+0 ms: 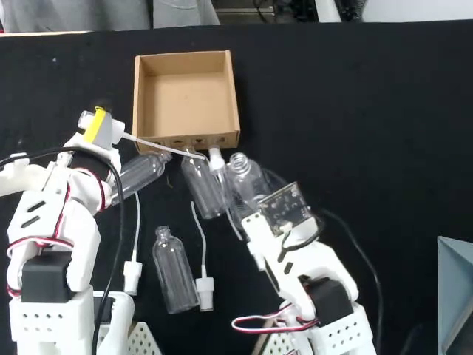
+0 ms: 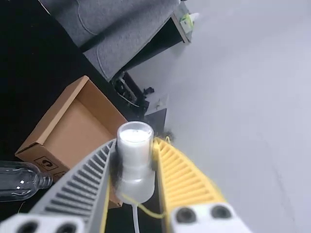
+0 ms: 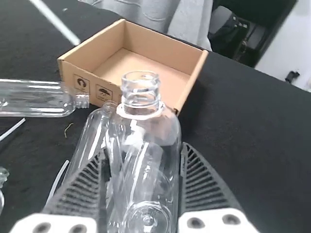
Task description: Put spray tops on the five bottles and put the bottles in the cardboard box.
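My left gripper (image 1: 100, 127) (image 2: 135, 153) is shut on a white spray top (image 2: 134, 165), held up left of the cardboard box (image 1: 185, 96) (image 2: 68, 131); its thin dip tube (image 1: 159, 146) slants toward the box's front wall. My right gripper (image 1: 247, 198) (image 3: 141, 162) is shut on a clear bottle (image 1: 242, 176) (image 3: 142, 141), tilted with its bare open neck (image 3: 140, 90) pointing at the box (image 3: 131, 63). The tube's end lies a short way left of that neck.
Three more clear bottles lie on the black table: one (image 1: 140, 174) (image 3: 34, 97) by the left arm, one (image 1: 203, 188) beside the held bottle, one (image 1: 174, 268) nearer the front. Loose spray tops (image 1: 131, 275) (image 1: 206, 292) (image 1: 216, 159) lie among them.
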